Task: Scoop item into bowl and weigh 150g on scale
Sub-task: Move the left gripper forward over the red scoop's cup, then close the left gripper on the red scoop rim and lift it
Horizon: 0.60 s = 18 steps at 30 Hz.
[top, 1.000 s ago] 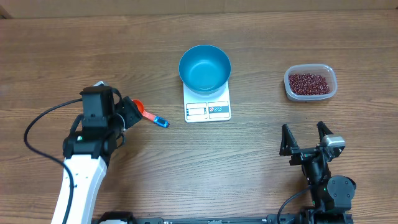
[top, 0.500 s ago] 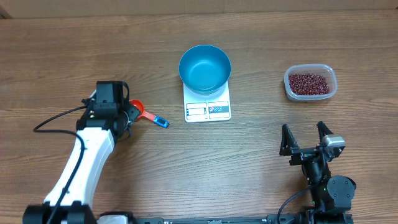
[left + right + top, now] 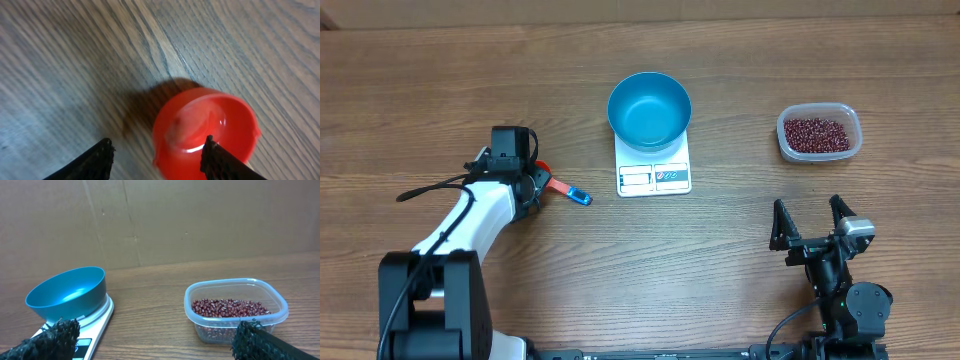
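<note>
Though blurred, gripper (image 3: 157,152) seemingly astride scoop (image 3: 205,127)

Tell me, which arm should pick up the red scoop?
Left. The left end effector, open, hovers over the scoop, while the right end effector sits across the table, nearer the beans.

Soft, even light covers the brown wooden table (image 3: 440,80); overhead shadows are faint. In the left wrist view the glossy round red plastic scoop cup (image 3: 190,115) shows white glare, throws a dark shadow toward ten o'clock, and wood at nine o'clock is blurred.
</note>
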Motion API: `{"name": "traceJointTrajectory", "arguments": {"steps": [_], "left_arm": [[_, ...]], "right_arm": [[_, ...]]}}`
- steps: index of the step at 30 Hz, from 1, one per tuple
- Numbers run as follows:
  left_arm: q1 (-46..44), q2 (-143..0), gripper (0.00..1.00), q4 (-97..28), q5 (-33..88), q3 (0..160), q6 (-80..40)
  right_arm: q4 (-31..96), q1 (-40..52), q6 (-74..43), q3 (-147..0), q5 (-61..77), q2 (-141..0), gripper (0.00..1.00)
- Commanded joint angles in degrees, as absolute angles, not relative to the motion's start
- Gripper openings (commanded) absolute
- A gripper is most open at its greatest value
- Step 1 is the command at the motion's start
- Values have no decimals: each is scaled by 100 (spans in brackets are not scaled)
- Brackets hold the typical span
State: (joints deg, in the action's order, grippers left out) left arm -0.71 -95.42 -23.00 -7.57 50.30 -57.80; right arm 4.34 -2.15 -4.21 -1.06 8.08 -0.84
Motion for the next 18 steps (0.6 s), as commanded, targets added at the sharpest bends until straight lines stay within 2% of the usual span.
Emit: {"name": "traceJointTrajectory", "arguments": {"steps": [1,8,10,13,14,18], "left_arm": [[-34,-9738,54,-2211,-788,5164,-5922],[-34,-9994,41,-2064,-792,5164,-5920],[-34,-10027,31,-2062,-797,5164,-5918],[-34,-10040,8,-2067,-805,5164,-5916],[-34,-10040,4,-2067,-810,5164,-5916],[-32,-10038,4,-2067,-810,5166,-5813]], "right_arm": [[412,-193,-401,-47,755,-19,100],[414,-193,-401,-47,755,-19,100],[412,-193,-401,-47,755,-19,100],[412,-193,-401,-47,755,-19,100],[414,-193,-401,-47,755,-19,100],[412,-193,-401,-47,755,-19,100]]}}
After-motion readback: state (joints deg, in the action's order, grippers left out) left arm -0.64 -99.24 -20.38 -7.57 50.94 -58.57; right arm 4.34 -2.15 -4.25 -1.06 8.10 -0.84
